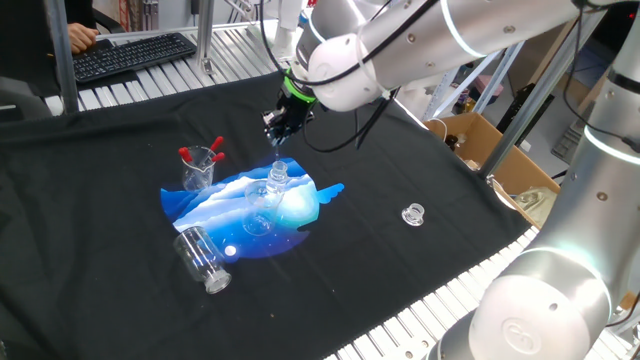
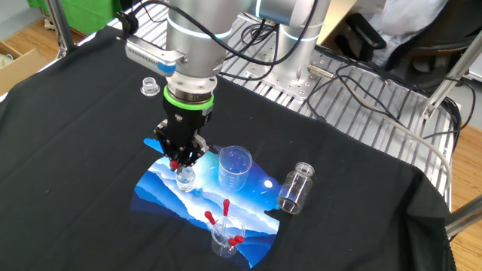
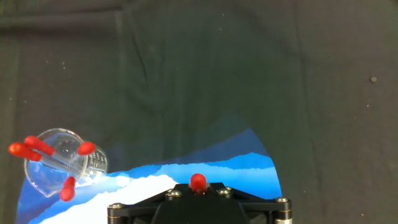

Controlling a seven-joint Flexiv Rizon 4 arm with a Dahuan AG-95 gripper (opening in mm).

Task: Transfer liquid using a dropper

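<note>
The gripper (image 2: 179, 160) points almost straight down over the blue-and-white printed mat (image 2: 162, 197), and its black fingers (image 2: 190, 150) are closed tight on the dropper (image 2: 175, 163). In the other fixed view only a small piece of the red bulb shows between the fingers. In the hand view the same red bulb (image 3: 198, 182) sits just above the edge of the gripper body, in the middle. The clear tube of the dropper is too thin to see well in any view, so I cannot tell where its tip ends.

Directly under the gripper stands a small clear glass bottle (image 2: 184, 179) with an open neck, upright on the mat. Whether the dropper tip is inside the neck or above it – this I cannot tell.

Just beside the gripper, to the right of it in the other fixed view, stands an empty clear beaker (image 2: 235, 165), also upright on the mat. Nearer to that camera than the gripper stands a small glass cup (image 2: 224, 235) which holds several other droppers with red bulbs (image 2: 225, 205). Further to the right lies a bigger clear bottle (image 2: 295, 188) on its side, at the edge of the mat.

Behind the gripper in that view, well apart from it, a small clear cap (image 2: 151, 86) rests on the black cloth (image 2: 361, 181).
</note>
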